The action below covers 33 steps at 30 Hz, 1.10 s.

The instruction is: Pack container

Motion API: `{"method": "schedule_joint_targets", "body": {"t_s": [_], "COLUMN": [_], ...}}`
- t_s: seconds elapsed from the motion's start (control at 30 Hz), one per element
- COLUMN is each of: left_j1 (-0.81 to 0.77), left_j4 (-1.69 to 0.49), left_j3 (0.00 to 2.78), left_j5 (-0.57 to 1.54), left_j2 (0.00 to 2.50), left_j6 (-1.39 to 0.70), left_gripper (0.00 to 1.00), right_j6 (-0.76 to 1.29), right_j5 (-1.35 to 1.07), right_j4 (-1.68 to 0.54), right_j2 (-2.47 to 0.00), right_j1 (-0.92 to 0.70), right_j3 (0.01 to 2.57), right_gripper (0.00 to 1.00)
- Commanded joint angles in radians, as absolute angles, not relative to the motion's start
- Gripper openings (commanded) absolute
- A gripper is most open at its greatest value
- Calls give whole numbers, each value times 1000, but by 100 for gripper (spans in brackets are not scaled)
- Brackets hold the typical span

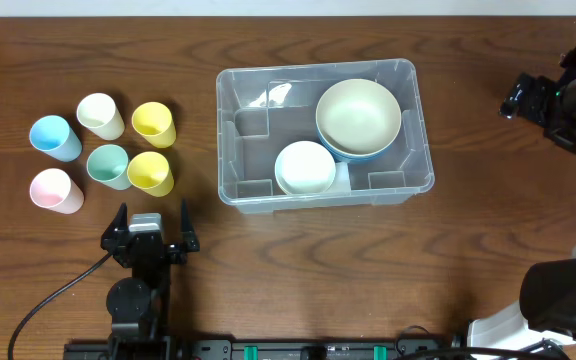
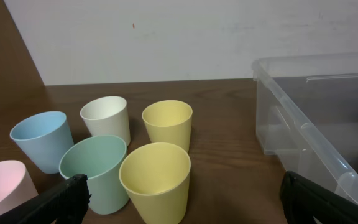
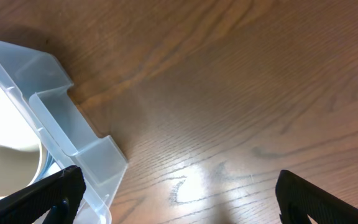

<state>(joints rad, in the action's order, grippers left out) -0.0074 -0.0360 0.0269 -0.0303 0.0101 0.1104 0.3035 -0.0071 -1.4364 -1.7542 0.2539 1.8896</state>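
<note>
The clear plastic container stands at the table's middle. It holds a cream bowl stacked on a blue bowl, and a pale bowl at its front. My left gripper is open and empty, above the table just in front of the pastel cups. In the left wrist view my left gripper faces the near yellow cup, with the container's rim at the right. My right gripper is open and empty to the right of the container. In the right wrist view my right gripper hangs above bare wood beside the container's corner.
Several small cups stand at the left: blue, cream, yellow, green, yellow and pink. A black cable runs from the left gripper toward the table's front-left edge.
</note>
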Motion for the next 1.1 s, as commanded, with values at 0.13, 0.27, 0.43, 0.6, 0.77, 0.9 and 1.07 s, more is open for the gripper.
{"method": "schedule_joint_targets", "body": {"t_s": [0.13,0.27,0.43,0.6,0.77,0.9,1.07], "left_j1": [-3,-3,-3,-3,-3,-3,-3], "left_j4": [-66,-27,-86,-369,-783,-1090,-1276], "left_j3": [4,21,162,525,979,1285,1451], "left_j5": [-43,67,150,147,147,147,147], "left_j2": [5,5,20,185,498,732,921], "left_j6": [112,-40,-91,-59,22,34,33], "left_gripper": [98,98,98,98,98,98,98], "right_j6": [317,318,318,317,318,318,318], "right_j5": [-8,-7,-8,-8,-7,-8,-8], "right_j4": [-1441,-1441,-1441,-1441,-1441,-1441,-1440], "right_j2": [-1748,-1748,-1748,-1748,-1748,-1748,-1748], "right_j1": [255,255,255,255,255,255,255], "right_j3": [1902,1902,1902,1902,1902,1902,1902], "right_gripper": [99,99,99,99,99,99,99]}}
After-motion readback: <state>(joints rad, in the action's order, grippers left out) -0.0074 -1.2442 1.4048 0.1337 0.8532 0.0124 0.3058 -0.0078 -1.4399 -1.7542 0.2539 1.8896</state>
